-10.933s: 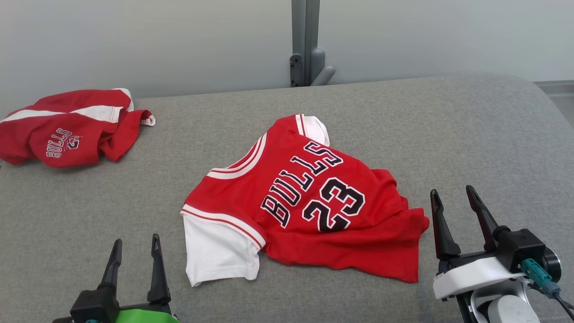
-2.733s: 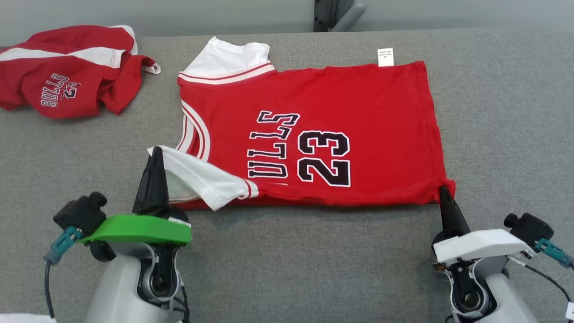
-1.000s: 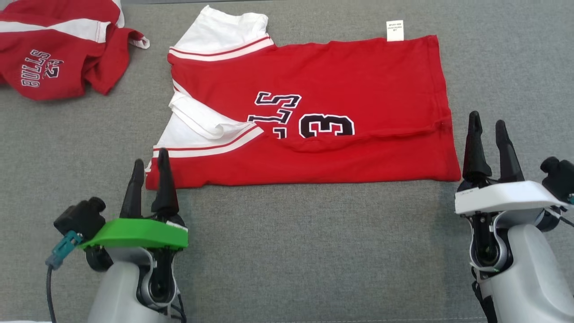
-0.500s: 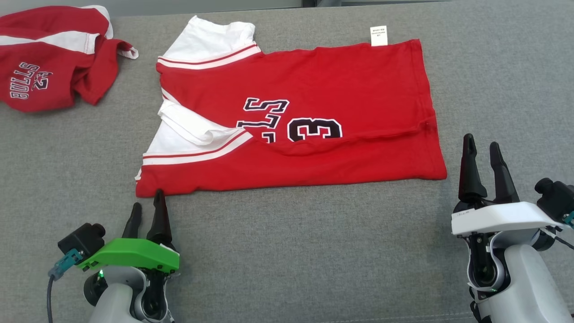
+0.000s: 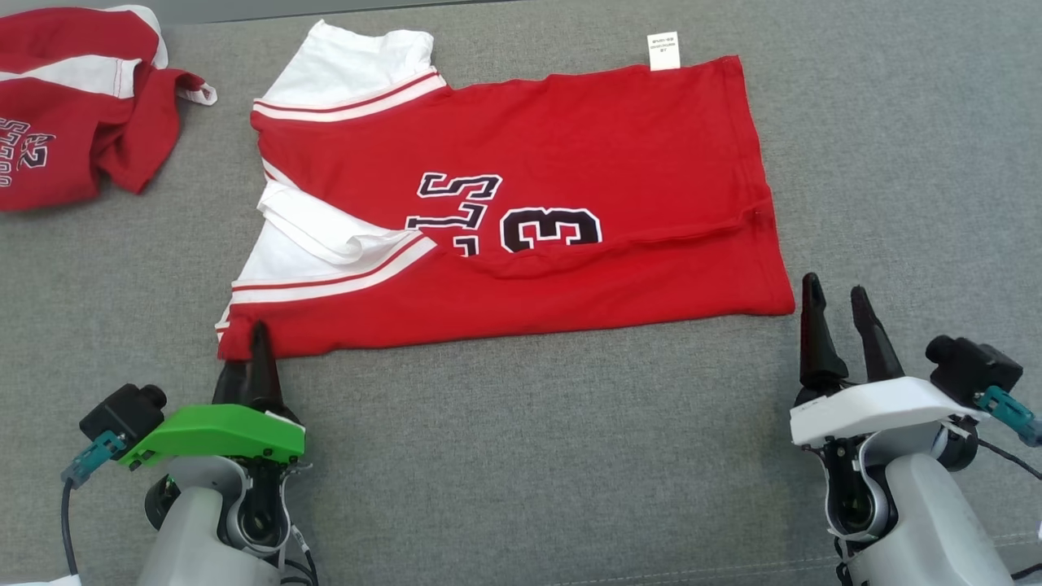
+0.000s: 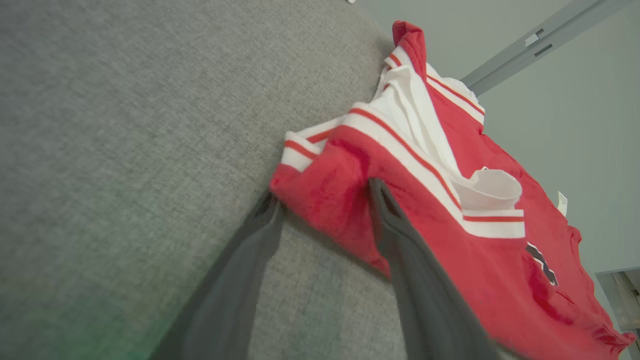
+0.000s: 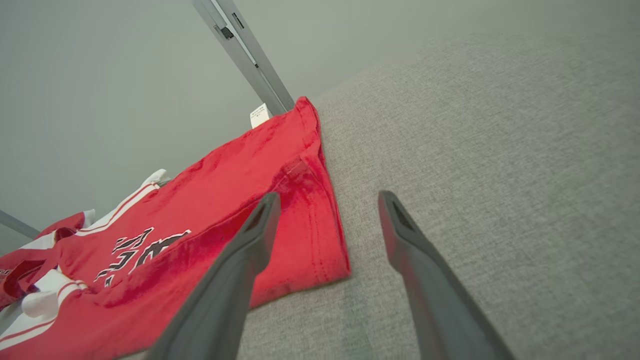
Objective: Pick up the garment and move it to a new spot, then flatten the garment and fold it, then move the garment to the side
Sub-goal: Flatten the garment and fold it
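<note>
Head view: left gripper [image 5: 246,352] apart astride garment [image 5: 570,138] corner, perhaps touching; right gripper [image 5: 834,286] apart, open surface [image 5: 895,163] beside.

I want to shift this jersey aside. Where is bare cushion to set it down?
Right of the jersey, the grey cushion is bare. So is the near strip between left gripper and right gripper. The left is crowded: a second red garment lies close to the white sleeve.

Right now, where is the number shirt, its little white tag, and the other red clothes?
number shirt [image 5: 570,130]: head view, plain red cloth above the number.
white tag [image 5: 663,51]: head view, middle of the tag, at the shirt's far edge.
other red clothes [image 5: 81,146]: head view, red cloth of the crumpled pile.
</note>
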You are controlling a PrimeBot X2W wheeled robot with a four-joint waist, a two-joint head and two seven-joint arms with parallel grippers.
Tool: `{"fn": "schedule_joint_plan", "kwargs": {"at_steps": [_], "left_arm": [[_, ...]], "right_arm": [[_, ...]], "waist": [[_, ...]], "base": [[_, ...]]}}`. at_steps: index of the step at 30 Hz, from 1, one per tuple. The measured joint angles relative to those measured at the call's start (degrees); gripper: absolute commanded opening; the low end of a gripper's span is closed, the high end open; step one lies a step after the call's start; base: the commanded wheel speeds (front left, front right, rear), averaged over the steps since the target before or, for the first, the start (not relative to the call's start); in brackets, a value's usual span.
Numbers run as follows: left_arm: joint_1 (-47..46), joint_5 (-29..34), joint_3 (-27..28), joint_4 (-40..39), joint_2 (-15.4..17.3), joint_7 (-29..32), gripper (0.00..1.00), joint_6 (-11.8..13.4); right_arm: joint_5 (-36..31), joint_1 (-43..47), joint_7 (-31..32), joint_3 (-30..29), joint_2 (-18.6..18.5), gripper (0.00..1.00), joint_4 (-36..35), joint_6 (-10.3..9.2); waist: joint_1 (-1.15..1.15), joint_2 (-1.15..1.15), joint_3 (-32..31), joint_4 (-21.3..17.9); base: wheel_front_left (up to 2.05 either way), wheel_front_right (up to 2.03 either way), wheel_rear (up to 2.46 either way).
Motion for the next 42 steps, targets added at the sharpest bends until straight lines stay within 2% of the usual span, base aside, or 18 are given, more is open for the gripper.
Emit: {"fn": "schedule_joint_plan", "kwargs": {"at_steps": [5,10,18,20,21,22,23,26,32,36,42], "left_arm": [[-0.3,-0.1,-2.9,-1.8,0.4,-1.7,0.00,0.0],[-0.6,6.4,-5.6,-3.5,2.1,-3.0,0.00,0.0],[-0.3,13.7,-5.3,-7.5,1.7,-3.3,0.00,0.8],[0.3,15.0,-4.8,-8.1,1.4,-3.3,0.00,0.8],[0.6,15.3,-4.7,-8.3,1.3,-3.3,0.00,0.8],[0.8,15.6,-4.5,-8.6,1.2,-3.3,0.00,0.8],[1.0,15.9,-4.4,-8.8,1.1,-3.3,0.00,0.8],[1.6,16.7,-3.8,-9.4,0.9,-3.3,0.00,0.8],[3.6,18.8,-3.2,-11.5,0.5,-3.3,0.00,0.7],[6.8,19.7,-2.7,-14.5,0.3,-3.3,0.00,0.7],[13.6,19.8,-2.6,-20.3,0.7,-3.0,0.00,0.7]], "right_arm": [[-1.4,-2.5,1.3,0.3,0.0,1.00,5.4,0.00],[-4.5,-5.8,2.5,-0.6,0.0,1.00,10.8,0.00],[-6.6,-9.1,6.1,-0.8,-0.1,1.00,18.2,0.00],[-6.7,-9.9,6.5,-0.3,-0.1,0.87,19.5,0.00],[-6.6,-10.2,6.6,0.0,-0.1,0.71,20.1,0.00],[-6.6,-10.7,6.9,0.4,-0.3,0.49,20.8,0.00],[-6.7,-11.0,7.1,0.8,-0.3,0.43,21.4,0.00],[-6.7,-12.0,7.6,2.4,-0.3,0.00,22.9,0.00],[-6.0,-12.2,5.2,2.2,0.0,0.00,23.3,0.00],[-4.7,-9.5,4.8,1.3,0.0,0.00,18.3,0.00],[-2.0,0.0,9.1,-0.4,0.1,0.00,5.9,0.01]], "waist": [[0.00,0.00,0.2,0.3],[0.00,0.00,0.2,1.1],[0.00,0.00,-0.2,2.2],[0.00,0.00,-0.3,2.3],[0.00,0.00,-0.3,2.4],[0.00,0.00,-0.3,2.4],[0.00,0.00,-0.4,2.4],[0.00,0.00,-0.7,2.4],[0.00,0.00,-1.8,2.5],[0.00,0.00,-3.4,2.7],[0.00,0.00,-5.3,2.5]], "base": [[0.00,0.00,0.00],[0.00,0.00,0.00],[0.00,0.00,0.00],[0.00,0.00,0.00],[0.00,0.00,0.00],[0.00,0.00,0.00],[0.00,0.00,0.00],[0.00,0.00,0.00],[0.00,0.00,0.00],[0.00,0.00,0.00],[0.00,0.00,0.00]]}}
